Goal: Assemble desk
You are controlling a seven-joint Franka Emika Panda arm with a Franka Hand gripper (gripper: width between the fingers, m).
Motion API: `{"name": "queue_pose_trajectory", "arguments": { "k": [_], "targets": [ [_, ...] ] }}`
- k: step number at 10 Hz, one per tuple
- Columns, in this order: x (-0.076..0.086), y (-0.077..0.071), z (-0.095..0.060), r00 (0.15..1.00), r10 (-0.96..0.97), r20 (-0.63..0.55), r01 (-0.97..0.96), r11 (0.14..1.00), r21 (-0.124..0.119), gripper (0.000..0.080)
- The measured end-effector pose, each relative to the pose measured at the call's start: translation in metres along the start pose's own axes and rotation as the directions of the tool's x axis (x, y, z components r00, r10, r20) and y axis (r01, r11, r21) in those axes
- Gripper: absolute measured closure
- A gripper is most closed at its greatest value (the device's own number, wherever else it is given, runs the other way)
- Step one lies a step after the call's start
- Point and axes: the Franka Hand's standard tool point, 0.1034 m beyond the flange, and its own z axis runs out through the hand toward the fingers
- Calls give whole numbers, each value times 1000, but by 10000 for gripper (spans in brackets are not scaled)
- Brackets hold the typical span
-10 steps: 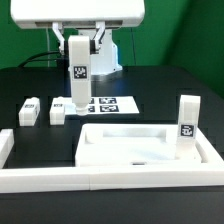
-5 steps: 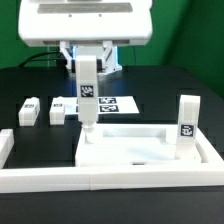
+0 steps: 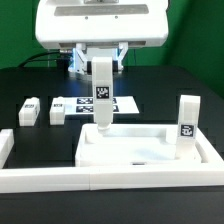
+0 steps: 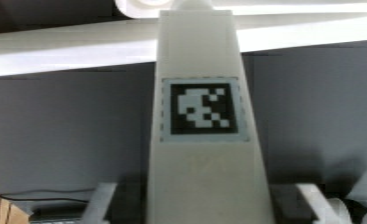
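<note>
As my gripper (image 3: 101, 60) clamps the top of a white leg (image 3: 101, 95), it hangs upright, its lower end at the far rim of the tabletop (image 3: 140, 163), toward the exterior view's left. A second leg (image 3: 186, 125) stands at the tabletop's right side. Two loose legs (image 3: 29, 110) lie on the black table (image 3: 170, 85) near the marker board (image 3: 120, 103).

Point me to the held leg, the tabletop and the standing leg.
held leg (image 3: 101, 93), exterior view, on its tag
tabletop (image 3: 140, 146), exterior view, bare inner floor
standing leg (image 3: 186, 128), exterior view, on its tag
</note>
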Motion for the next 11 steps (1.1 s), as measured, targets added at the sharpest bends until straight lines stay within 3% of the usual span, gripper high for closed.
{"name": "queue_pose_trajectory", "arguments": {
  "k": [3,11],
  "targets": [
    [-5,15,14,1000,-15,18,15,1000,-18,509],
    [-15,20,34,999,-7,42,9,1000,-30,509]
  ]
}}
